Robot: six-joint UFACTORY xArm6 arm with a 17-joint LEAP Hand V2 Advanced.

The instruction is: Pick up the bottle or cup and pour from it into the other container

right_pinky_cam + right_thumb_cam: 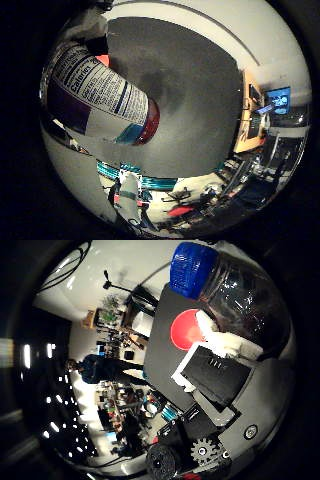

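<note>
In the little finger side palm view a clear bottle (98, 92) with a white printed label and dark purple-red liquid fills much of the picture, close to the palm and above the grey mat (195, 90). The thumb side palm view shows the bottle's blue cap (190, 268) and clear shoulder (245, 300). My right hand (212, 365) has its white and black fingers curled against the bottle. A red round cup (184, 332), seen from above, stands on the dark mat just beside the bottle's neck.
The grey mat reaches the table's edge. An orange wooden piece of furniture (250, 110) stands past the table's edge. A cluttered room with stands and equipment (120, 350) lies beyond the table.
</note>
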